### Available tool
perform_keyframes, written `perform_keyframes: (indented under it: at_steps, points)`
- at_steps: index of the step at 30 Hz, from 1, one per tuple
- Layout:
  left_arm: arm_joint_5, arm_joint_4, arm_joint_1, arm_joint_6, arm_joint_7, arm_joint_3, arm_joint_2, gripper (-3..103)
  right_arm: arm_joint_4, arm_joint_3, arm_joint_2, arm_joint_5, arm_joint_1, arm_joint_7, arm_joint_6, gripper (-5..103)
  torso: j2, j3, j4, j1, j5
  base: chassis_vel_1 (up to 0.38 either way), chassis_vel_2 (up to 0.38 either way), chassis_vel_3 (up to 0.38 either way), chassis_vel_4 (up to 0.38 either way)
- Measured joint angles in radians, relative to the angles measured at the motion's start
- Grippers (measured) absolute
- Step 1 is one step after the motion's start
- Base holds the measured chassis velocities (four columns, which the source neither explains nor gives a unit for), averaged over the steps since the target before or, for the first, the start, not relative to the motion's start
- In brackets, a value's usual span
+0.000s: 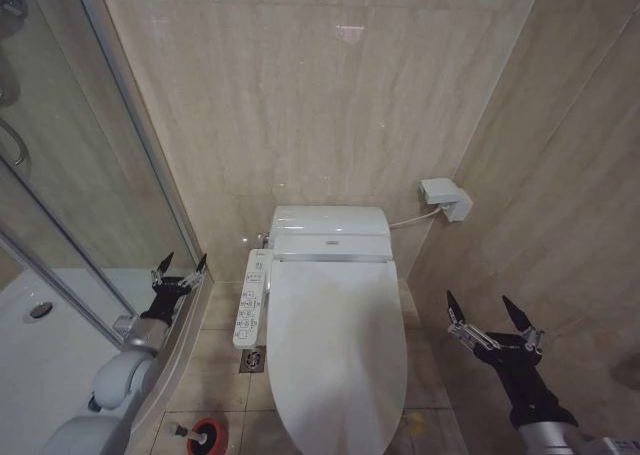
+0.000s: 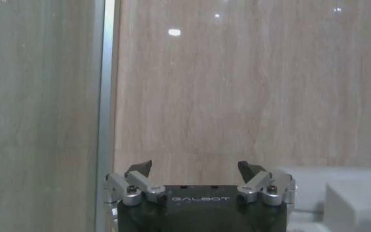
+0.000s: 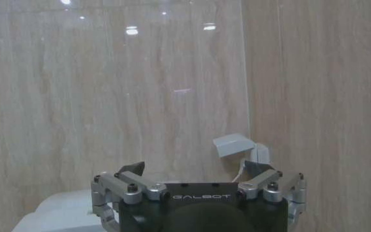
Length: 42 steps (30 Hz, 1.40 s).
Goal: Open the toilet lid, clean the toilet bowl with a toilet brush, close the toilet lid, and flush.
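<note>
Both grippers, left gripper (image 1: 180,268) by the shower glass (image 1: 70,175) and right gripper (image 1: 490,315) beside the toilet, stand wide and empty; your glossy toilet lid (image 1: 335,345), still down, looks rigid and slippery, so lift its front edge.

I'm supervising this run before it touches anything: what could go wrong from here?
The large glossy white oval toilet lid is down, offering smooth plastic that the open right gripper may slip on. The open left gripper sits close to the glass shower partition and could knock it. The toilet brush in its red holder cup lies low beside the left arm, an awkward reach.
</note>
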Motion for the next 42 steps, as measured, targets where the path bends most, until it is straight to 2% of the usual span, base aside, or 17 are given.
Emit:
perform_keyframes:
  at_steps: [9, 23, 31, 34, 35, 42]
  points:
    - [0.001, 0.064, -0.039, -0.028, 0.020, 0.032, -0.044, 89, 0.000, 0.000, 0.000, 0.000, 0.000, 0.000, 0.000, 100, 0.000, 0.000, 0.0002, 0.000, -0.0001, 0.000, 0.000, 0.000, 0.000]
    - [-0.019, 0.205, -0.172, -0.061, 0.058, 0.093, 0.009, 89, 0.000, 0.000, 0.000, 0.000, 0.000, 0.000, 0.000, 100, 0.000, 0.000, 0.0002, 0.000, -0.0001, 0.000, 0.000, 0.000, 0.000]
    - [-0.040, 0.331, -0.276, -0.095, 0.080, 0.166, 0.001, 89, 0.000, 0.000, 0.000, 0.000, 0.000, 0.000, 0.000, 100, 0.000, 0.000, 0.0001, 0.000, 0.0000, 0.000, 0.000, 0.000, 0.000]
    - [-0.040, 0.378, -0.307, -0.100, 0.080, 0.187, -0.016, 89, 0.000, 0.000, 0.000, 0.000, 0.000, 0.000, 0.000, 100, 0.000, 0.000, 0.0002, 0.000, -0.0002, 0.000, 0.000, 0.000, 0.000]
    - [-0.041, 0.389, -0.316, -0.100, 0.080, 0.195, -0.021, 85, 0.000, 0.000, 0.000, 0.000, 0.000, 0.000, 0.000, 100, 0.000, 0.000, 0.0002, 0.000, -0.0002, 0.000, 0.000, 0.000, 0.000]
    - [-0.061, 0.459, -0.393, -0.106, 0.085, 0.260, -0.036, 85, 0.000, 0.000, 0.000, 0.000, 0.000, 0.000, 0.000, 100, 0.000, 0.000, 0.0002, 0.000, 0.0001, 0.000, 0.000, 0.000, 0.000]
